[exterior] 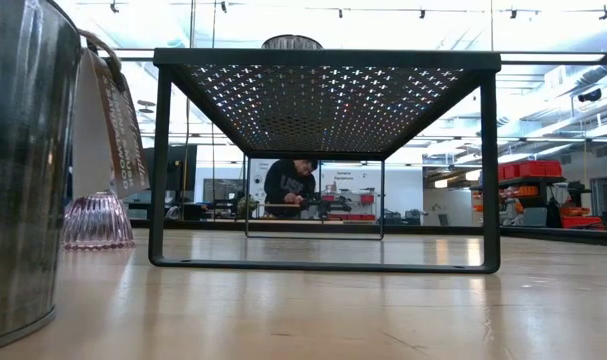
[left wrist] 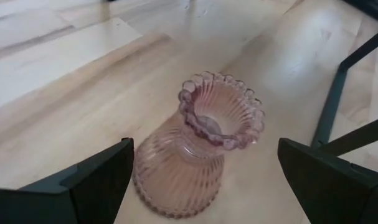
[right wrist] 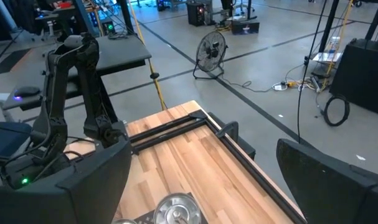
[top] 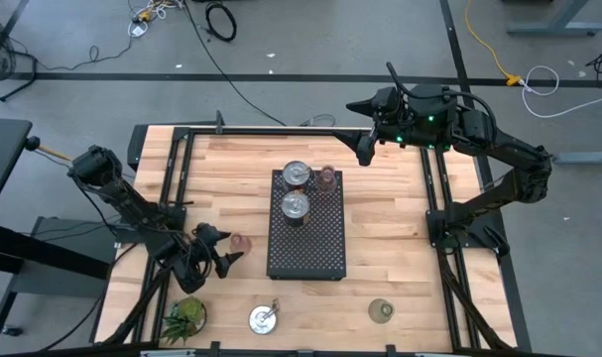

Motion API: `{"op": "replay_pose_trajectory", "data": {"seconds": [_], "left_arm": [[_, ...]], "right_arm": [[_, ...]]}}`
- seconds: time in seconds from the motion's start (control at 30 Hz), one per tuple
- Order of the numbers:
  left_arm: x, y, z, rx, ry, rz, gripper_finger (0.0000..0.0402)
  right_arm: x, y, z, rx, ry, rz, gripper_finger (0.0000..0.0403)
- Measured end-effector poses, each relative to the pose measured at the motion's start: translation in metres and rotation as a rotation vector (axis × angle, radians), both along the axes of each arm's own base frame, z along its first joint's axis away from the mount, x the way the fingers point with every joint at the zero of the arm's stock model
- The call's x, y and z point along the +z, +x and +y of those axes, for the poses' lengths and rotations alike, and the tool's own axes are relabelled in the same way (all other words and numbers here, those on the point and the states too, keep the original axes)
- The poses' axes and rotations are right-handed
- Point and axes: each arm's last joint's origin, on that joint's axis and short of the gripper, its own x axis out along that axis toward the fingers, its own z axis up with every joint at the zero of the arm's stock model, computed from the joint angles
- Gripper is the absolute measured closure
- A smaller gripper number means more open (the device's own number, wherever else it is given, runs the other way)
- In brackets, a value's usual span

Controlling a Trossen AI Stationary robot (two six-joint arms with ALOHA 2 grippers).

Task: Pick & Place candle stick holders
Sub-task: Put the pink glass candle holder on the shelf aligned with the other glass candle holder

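A pink glass candle stick holder (left wrist: 201,143) stands on its wide base on the table, beaded rim up, just left of the black perforated tray (top: 305,243). My left gripper (top: 222,256) is open, one finger on either side of this holder (top: 240,242), without touching it. Two silvery holders (top: 297,175) (top: 296,205) and a second pink one (top: 327,177) stand on the tray's far end. Near the front edge stand a third silvery holder (top: 264,318) and an olive-green one (top: 382,311). My right gripper (top: 365,147) hangs open, high over the table's far side.
The tray stands on thin legs (exterior: 161,170), raised above the table. A spiky green plant (top: 186,315) sits at the front left corner, close to my left arm. A person (exterior: 293,185) works in the room far behind the table.
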Motion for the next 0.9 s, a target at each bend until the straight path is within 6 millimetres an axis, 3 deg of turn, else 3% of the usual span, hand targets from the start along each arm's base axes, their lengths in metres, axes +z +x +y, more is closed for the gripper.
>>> {"op": "replay_pose_trajectory", "data": {"seconds": [0.53, 0.9], "left_arm": [[-0.001, -0.001, 0.002, -0.002, 0.046, 0.011, 0.0091], [-0.019, 0.001, -0.001, 0.027, 0.028, 0.075, 0.0099]], "right_arm": [[0.0, 0.0, 0.0, -0.001, -0.005, 0.002, 0.0003], [0.0, 0.0, 0.0, -0.001, -0.005, 0.001, 0.0003]]}}
